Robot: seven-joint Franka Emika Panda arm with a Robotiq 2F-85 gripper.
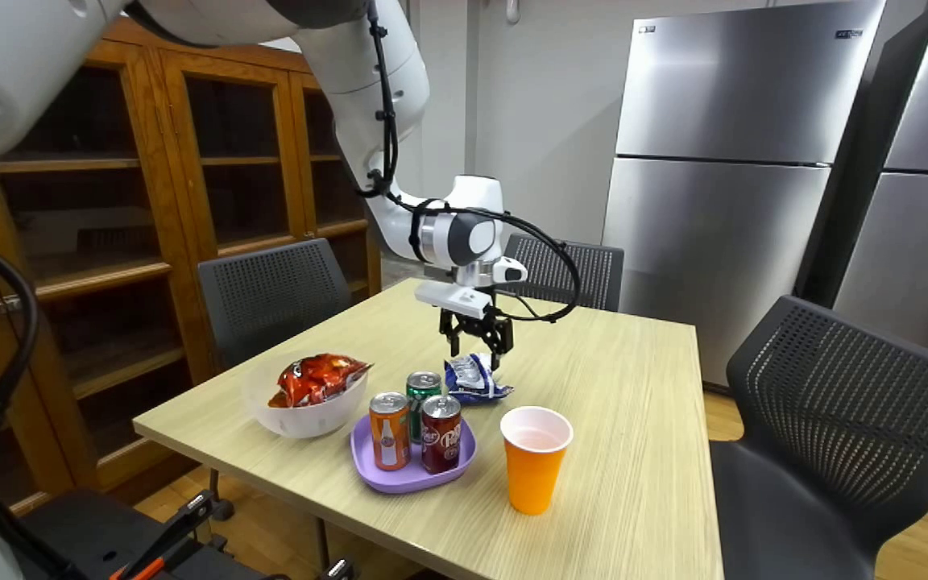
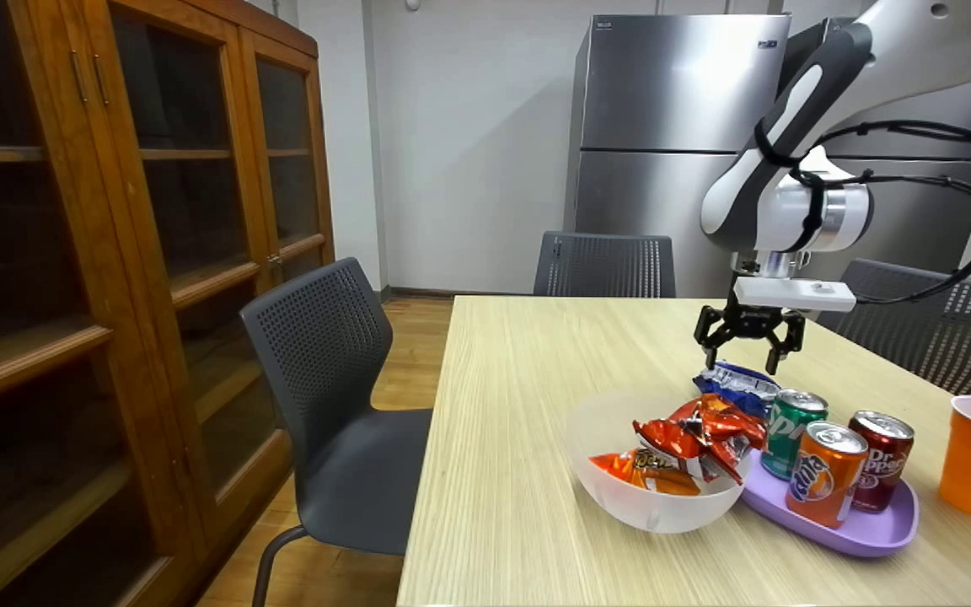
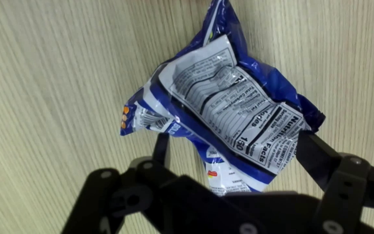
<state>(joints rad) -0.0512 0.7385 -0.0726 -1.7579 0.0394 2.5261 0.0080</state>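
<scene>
In an exterior view, the claw [image 1: 476,359] is hanging above the bag [image 1: 476,385], spread and pinching nothing; cans [image 1: 390,439] are standing on the tray [image 1: 403,483] nearer the camera. In an exterior view, the bag is lying on the table [image 2: 519,472], below the claw and behind the bowl [image 2: 662,510]. In the wrist view, the bag is lying between and beyond the fingertips [image 3: 312,148], its label [image 3: 235,107] slanting from upper left to lower right; whether the tip overlapping its right edge is touching, I cannot tell

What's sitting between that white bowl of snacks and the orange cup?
A purple tray bearing an orange can, a green can and a dark red can, as both exterior views show.
</scene>
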